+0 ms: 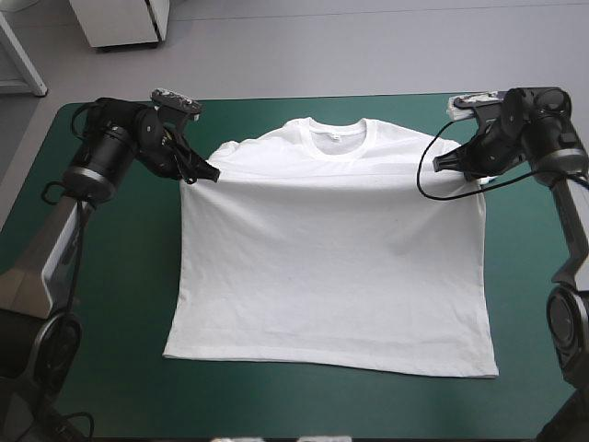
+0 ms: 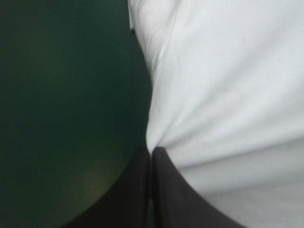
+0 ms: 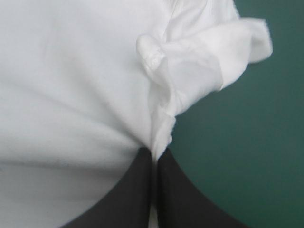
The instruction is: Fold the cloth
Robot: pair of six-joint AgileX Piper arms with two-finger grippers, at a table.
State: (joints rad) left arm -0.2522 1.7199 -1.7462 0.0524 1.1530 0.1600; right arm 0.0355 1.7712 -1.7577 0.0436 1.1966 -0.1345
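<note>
The table carries a teal-green cover [image 1: 110, 304], plain and unmarked, with rounded far corners; beyond its far edge lies a grey floor [image 1: 386, 51] and, toward the left, the foot of a white cabinet [image 1: 120, 23]. The left arm [image 1: 101, 161] reaches in over the table's far left corner, and the left jaws are clenched on the T-shirt [image 1: 331, 267] at its left side edge, just below the sleeve. In the left wrist view the two black fingers meet in one point with white cloth [image 2: 228, 85] pinched at the tip, folds fanning away from the pinch, and bare cover [image 2: 66, 95] beside it. The T-shirt itself is stretched between the grippers, its upper part lifted off the table, front up, collar toward the far edge and hem toward the near edge, the hem line running slightly lower at its right corner. A straight ridge runs across the chest from one grip to the other. Inside the neck sits a small label [image 1: 336, 138]; whatever is printed on it is too small to read, and no other writing or brand shows on the cloth or the cover. The right arm [image 1: 543, 138] comes in over the far right corner, and the right jaws are likewise clenched on the T-shirt at its right side edge below the sleeve. The right wrist view shows the cloth [image 3: 71, 85] gathered at the fingertips, the sleeve [image 3: 209, 61] bunched just ahead of them, and cover [image 3: 247, 142] beside it.
</note>
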